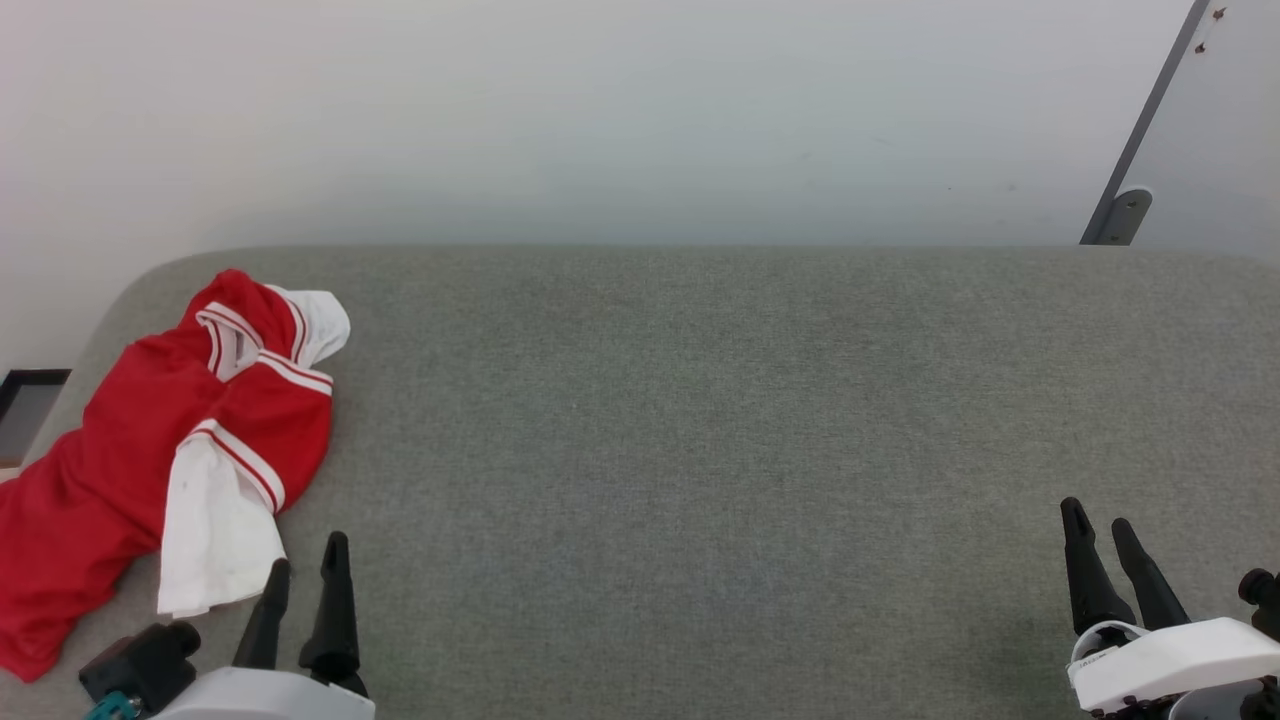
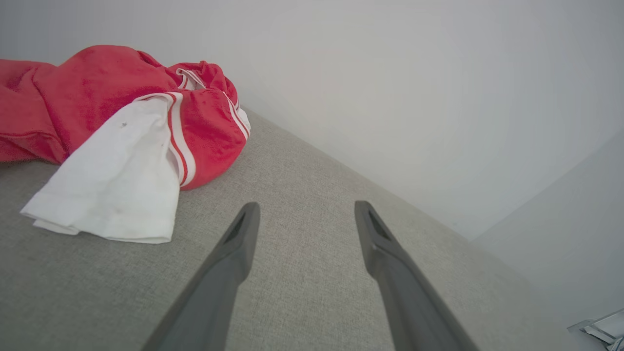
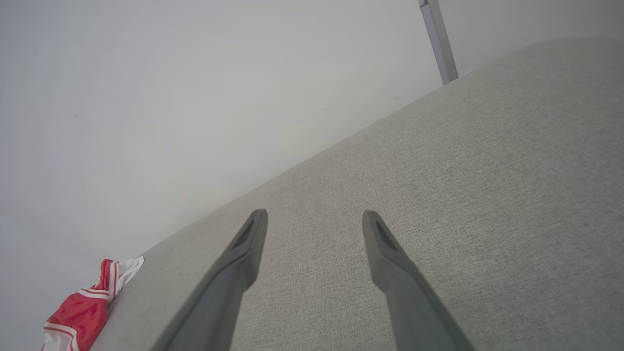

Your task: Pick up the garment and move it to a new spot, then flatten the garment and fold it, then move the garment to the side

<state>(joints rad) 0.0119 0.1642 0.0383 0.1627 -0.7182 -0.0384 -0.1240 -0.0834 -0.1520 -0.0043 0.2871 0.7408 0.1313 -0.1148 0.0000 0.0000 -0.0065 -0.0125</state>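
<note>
The red jersey-like T-shirt of thin fabric, with white sleeve ends and red-white striped trim (image 1: pixel 120 450), lies crumpled in a loose heap on the grey fabric-covered table (image 1: pixel 700 450). It sits just beyond and to the outer side of the left fingers (image 1: pixel 335 600). In the left wrist view the heap (image 2: pixel 97 92) rises ahead and left of the fingertips, and one white sleeve end (image 2: pixel 112 190) is spread flat just beside the left-hand finger (image 2: pixel 234 258), close to it but not touching.

The left fingers are spread apart with nothing between them and hover well above bare table. The right fingers (image 1: pixel 1085 570) are likewise spread and empty. They are well apart from the shirt, which the right wrist view shows as a small red patch (image 3: pixel 78 312) far off to the left of those fingers (image 3: pixel 234 273).

The fabric looks light, limp and easily bunched, so it should lift with little effort but will drape, stretch and drag rather than keep its shape. A pinch may catch one layer or several. The thicker striped trim at the sleeve (image 1: pixel 245 465) or the collar (image 1: pixel 228 330) would likely give a firmer hold than the smooth red body. The nearest reachable edge for the left fingers is the white sleeve end (image 1: pixel 215 520). Taking hold at the shoulders or the hem would probably make the later flattening easier, though the hem is hard to trace in this heap.
</note>
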